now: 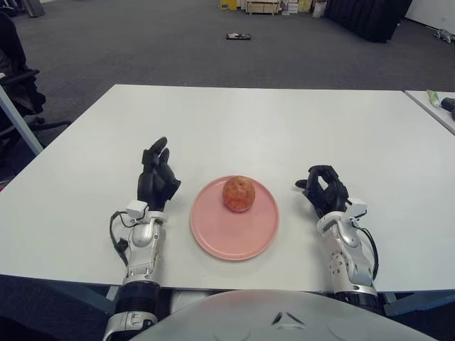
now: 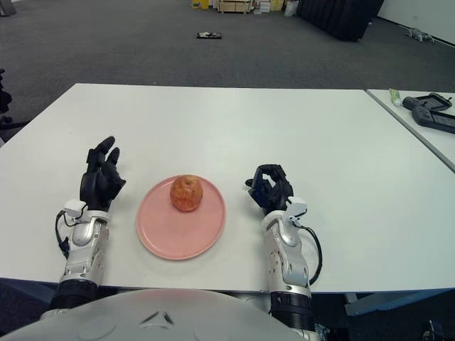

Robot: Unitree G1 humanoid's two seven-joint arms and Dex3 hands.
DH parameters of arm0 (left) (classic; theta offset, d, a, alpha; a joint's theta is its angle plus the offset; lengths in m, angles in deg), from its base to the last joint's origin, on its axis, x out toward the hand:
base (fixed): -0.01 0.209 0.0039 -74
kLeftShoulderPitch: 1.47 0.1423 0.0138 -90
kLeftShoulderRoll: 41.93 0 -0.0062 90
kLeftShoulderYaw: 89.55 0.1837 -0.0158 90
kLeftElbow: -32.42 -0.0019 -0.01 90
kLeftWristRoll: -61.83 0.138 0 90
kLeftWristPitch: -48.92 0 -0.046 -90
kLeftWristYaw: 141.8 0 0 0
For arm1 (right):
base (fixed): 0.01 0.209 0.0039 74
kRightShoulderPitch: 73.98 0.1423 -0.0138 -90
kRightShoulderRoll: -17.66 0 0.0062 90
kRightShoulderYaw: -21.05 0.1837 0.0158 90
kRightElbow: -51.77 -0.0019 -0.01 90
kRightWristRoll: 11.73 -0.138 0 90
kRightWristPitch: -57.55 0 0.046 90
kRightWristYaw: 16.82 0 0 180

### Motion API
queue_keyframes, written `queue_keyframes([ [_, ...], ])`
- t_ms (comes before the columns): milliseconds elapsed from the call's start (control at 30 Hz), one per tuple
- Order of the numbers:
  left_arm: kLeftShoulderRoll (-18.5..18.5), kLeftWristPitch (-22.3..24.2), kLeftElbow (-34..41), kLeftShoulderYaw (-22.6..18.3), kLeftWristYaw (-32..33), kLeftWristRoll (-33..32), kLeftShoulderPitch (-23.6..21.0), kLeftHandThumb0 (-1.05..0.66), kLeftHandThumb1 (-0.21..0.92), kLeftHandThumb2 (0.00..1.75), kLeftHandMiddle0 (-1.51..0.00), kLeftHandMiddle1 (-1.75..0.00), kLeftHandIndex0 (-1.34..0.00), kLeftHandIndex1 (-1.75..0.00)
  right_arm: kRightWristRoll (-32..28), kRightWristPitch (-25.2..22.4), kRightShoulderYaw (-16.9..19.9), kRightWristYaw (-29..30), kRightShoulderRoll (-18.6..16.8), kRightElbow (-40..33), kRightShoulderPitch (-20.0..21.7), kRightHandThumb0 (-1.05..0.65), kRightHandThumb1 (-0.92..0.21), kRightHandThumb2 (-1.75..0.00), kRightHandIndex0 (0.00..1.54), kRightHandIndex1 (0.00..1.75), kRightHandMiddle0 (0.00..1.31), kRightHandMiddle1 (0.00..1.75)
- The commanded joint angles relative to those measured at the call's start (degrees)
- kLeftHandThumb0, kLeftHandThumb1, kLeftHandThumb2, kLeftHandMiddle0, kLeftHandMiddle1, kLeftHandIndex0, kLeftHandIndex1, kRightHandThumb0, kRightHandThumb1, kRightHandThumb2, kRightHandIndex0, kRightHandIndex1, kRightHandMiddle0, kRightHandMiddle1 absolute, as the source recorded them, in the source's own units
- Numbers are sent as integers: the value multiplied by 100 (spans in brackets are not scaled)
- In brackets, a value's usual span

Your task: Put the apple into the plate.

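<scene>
A red-yellow apple [image 1: 238, 194] sits in the pink plate [image 1: 234, 234], towards its far side. My left hand [image 1: 156, 177] is left of the plate, apart from it, fingers spread and holding nothing. On the other side of the plate my right hand [image 1: 324, 190] shows with its fingers curled and nothing in them.
The white table [image 1: 284, 121] stretches far beyond the plate. A second table with a black controller [image 2: 426, 106] stands at the far right. A dark chair [image 1: 18, 78] is off the table's left edge.
</scene>
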Motion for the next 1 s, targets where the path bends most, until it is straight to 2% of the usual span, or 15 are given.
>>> queue_keyframes([
  [0, 64, -251, -450, -86, 1, 12, -32, -60, 90, 99, -26, -117, -19, -148, -49, -213, 30, 64, -153, 71, -61, -1, -55, -99, 48, 157, 30, 175],
  [200, 141, -325, -582, -191, 158, 112, 15, -52, 85, 110, -35, -126, -25, -153, -87, -172, 29, -15, -138, 70, -73, -1, -57, -96, 49, 154, 30, 175],
  [400, 244, -339, -656, -249, 283, 166, 99, -47, 86, 112, -44, -128, -29, -159, -43, -166, 29, -34, -113, 104, -61, -1, -59, -93, 46, 154, 30, 175],
  [667, 415, -452, -616, -187, 302, 233, 238, -43, 85, 115, -49, -128, -30, -166, 2, -182, 21, 8, -113, 129, -35, -1, -55, -98, 48, 156, 31, 175],
  [967, 468, -284, -454, -129, 438, 412, 465, -41, 83, 119, -51, -129, -29, -172, 21, -148, 8, 9, -125, 149, -31, -1, -54, -99, 51, 154, 30, 175],
])
